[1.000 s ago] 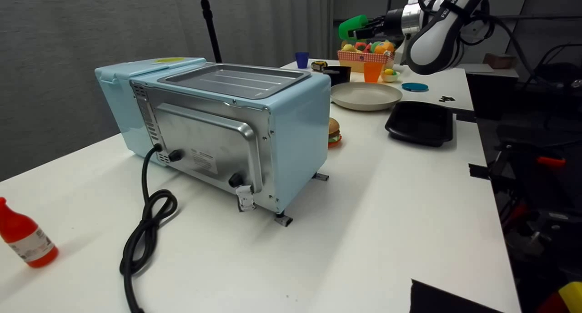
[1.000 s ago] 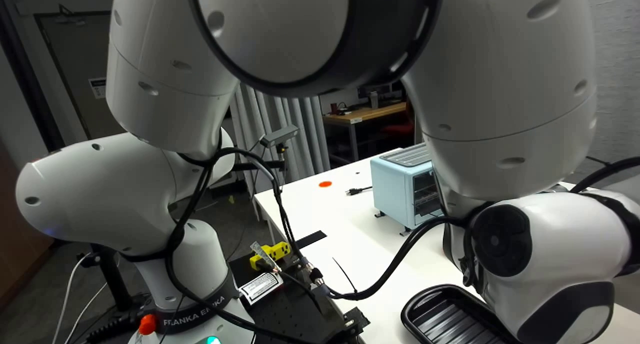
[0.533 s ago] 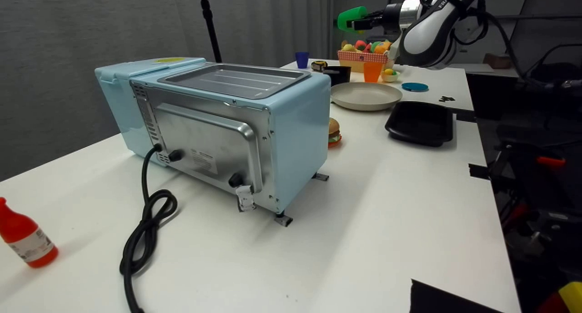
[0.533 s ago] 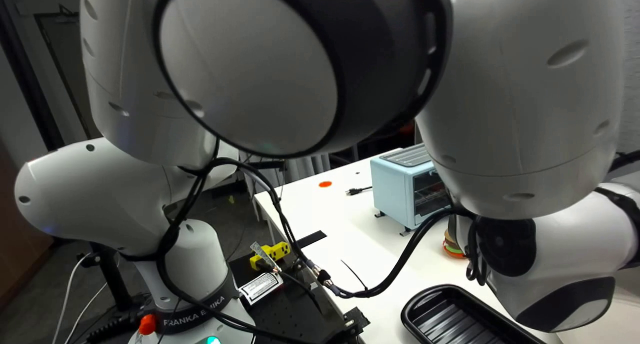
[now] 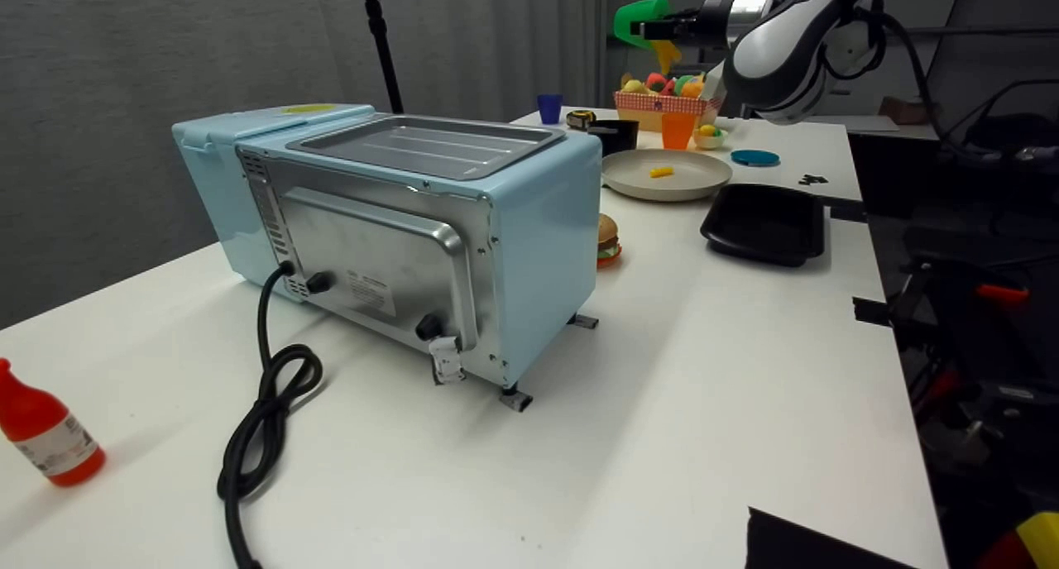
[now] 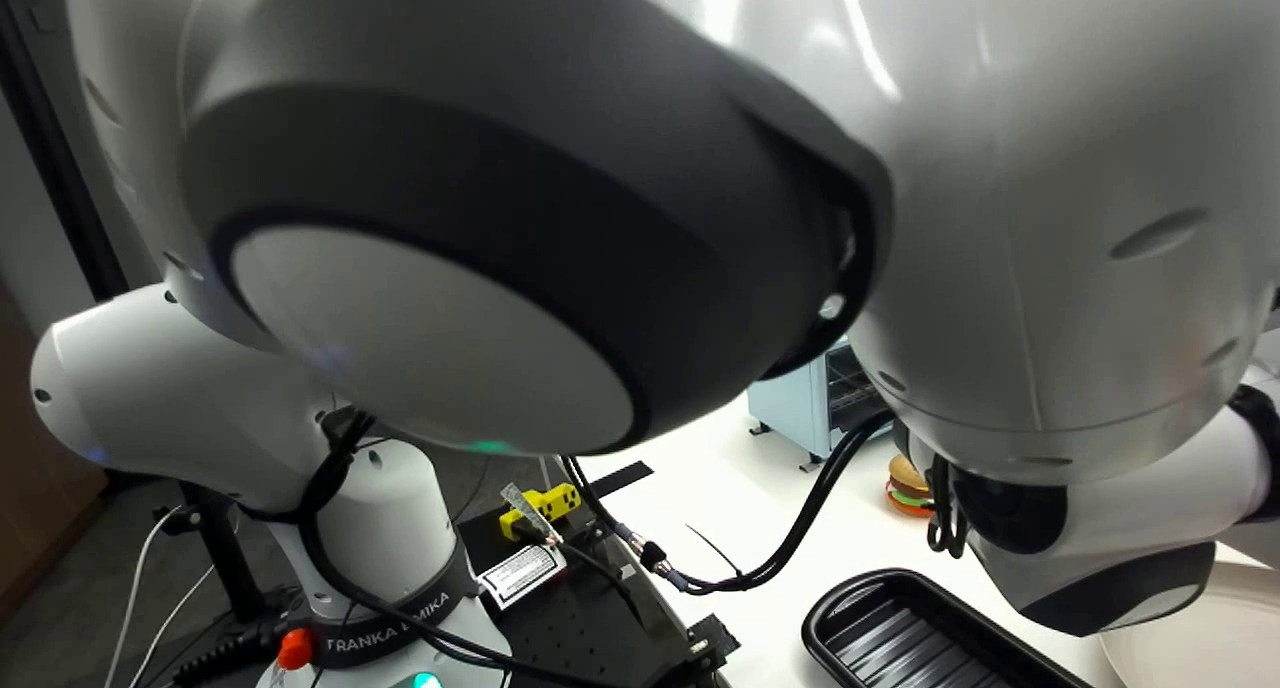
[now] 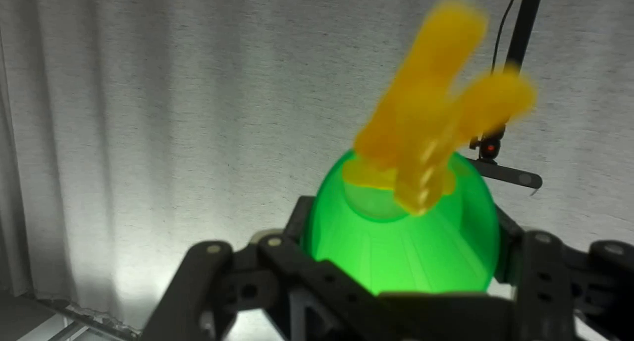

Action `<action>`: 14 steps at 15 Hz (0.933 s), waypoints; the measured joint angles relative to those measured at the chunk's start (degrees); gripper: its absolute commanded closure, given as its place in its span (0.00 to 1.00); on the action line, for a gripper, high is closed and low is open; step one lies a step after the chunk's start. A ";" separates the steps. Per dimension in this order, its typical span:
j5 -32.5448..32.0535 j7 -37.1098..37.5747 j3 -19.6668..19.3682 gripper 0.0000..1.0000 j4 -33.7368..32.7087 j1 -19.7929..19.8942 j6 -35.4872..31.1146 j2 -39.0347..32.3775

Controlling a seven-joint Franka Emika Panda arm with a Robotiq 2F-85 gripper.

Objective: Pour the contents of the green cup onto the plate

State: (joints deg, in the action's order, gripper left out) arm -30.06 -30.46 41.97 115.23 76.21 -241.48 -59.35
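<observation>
The green cup (image 5: 639,12) rose and tipped further. Yellow pieces (image 7: 425,100) spilled out, at least one piece (image 5: 661,172) landing on the plate (image 5: 699,174).

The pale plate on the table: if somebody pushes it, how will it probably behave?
The pale plate would probably slide rather than tip, as it looks wide and low. It is likely stiff, since its round rim shows no sagging. The yellow piece on it might roll or shift, being short and seemingly loose.

Grey curtain (image 5: 463,48) behind white table (image 5: 687,370)
</observation>
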 measured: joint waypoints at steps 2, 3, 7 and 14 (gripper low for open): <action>-1.35 -0.95 1.40 0.47 0.14 1.19 0.00 -1.25; -2.05 -1.31 1.97 0.47 0.25 1.73 0.00 -1.87; -3.78 -3.18 3.56 0.47 0.74 3.32 0.00 -4.02; -4.48 -5.49 3.95 0.47 0.76 3.87 -0.02 -6.06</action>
State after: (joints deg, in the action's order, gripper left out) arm -34.55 -35.95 45.92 115.99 80.08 -241.50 -65.41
